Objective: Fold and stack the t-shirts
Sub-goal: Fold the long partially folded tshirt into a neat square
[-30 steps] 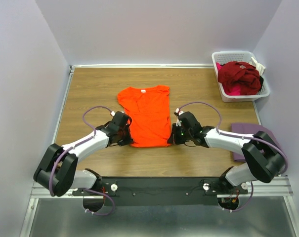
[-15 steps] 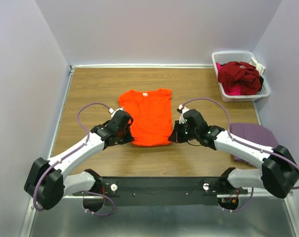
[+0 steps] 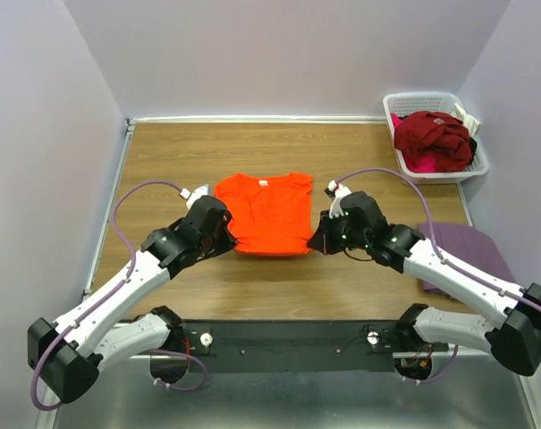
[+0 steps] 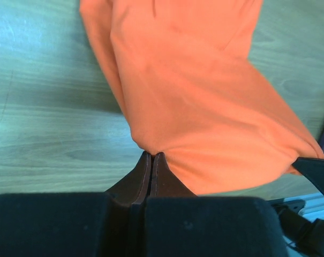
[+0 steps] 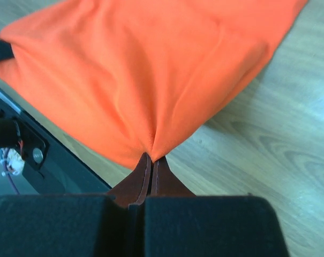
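Observation:
The bright orange t-shirt lies in the middle of the wooden table, its near part lifted off the table. My left gripper is shut on its near left corner; in the left wrist view the cloth bunches at the tips. My right gripper is shut on the near right corner, seen pinched in the right wrist view, where the orange cloth hangs. A dark red t-shirt over a pink one fills the basket. A folded mauve-purple t-shirt lies at the right.
The white slatted basket stands at the back right corner. Grey walls close the table on three sides. The black mounting rail runs along the near edge.
Both grippers have moved up with the shirt's near hem, so the orange shirt looks shorter. Both arms have risen.

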`<move>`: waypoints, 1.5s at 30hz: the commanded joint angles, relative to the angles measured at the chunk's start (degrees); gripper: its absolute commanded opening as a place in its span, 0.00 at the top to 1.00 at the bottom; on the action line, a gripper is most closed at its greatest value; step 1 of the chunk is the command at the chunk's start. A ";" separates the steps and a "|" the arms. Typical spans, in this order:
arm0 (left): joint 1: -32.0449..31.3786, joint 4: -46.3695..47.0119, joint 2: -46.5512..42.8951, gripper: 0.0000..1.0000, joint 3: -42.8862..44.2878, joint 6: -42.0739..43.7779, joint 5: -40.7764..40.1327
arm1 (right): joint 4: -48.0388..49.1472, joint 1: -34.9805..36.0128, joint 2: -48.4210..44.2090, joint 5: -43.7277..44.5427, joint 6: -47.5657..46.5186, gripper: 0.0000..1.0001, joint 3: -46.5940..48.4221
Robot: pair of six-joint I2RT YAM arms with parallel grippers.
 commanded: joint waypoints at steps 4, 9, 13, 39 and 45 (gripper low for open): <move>-0.39 -3.03 -0.47 1.00 6.09 -0.45 -7.12 | -3.23 0.26 -0.60 7.78 -4.14 0.99 6.19; -0.21 -1.20 2.95 1.00 9.44 0.26 -11.86 | -3.06 0.26 3.18 13.58 -5.55 0.99 9.27; 0.40 1.09 6.99 1.00 11.45 1.23 -14.51 | -1.92 0.26 6.69 16.66 -7.57 0.99 11.82; 12.88 16.12 43.80 1.00 27.80 12.48 -11.35 | 8.90 -8.88 42.10 16.58 -13.90 0.99 31.86; 13.76 17.17 54.10 1.00 34.83 13.88 -10.38 | 9.51 -10.02 49.32 15.97 -13.82 0.99 37.74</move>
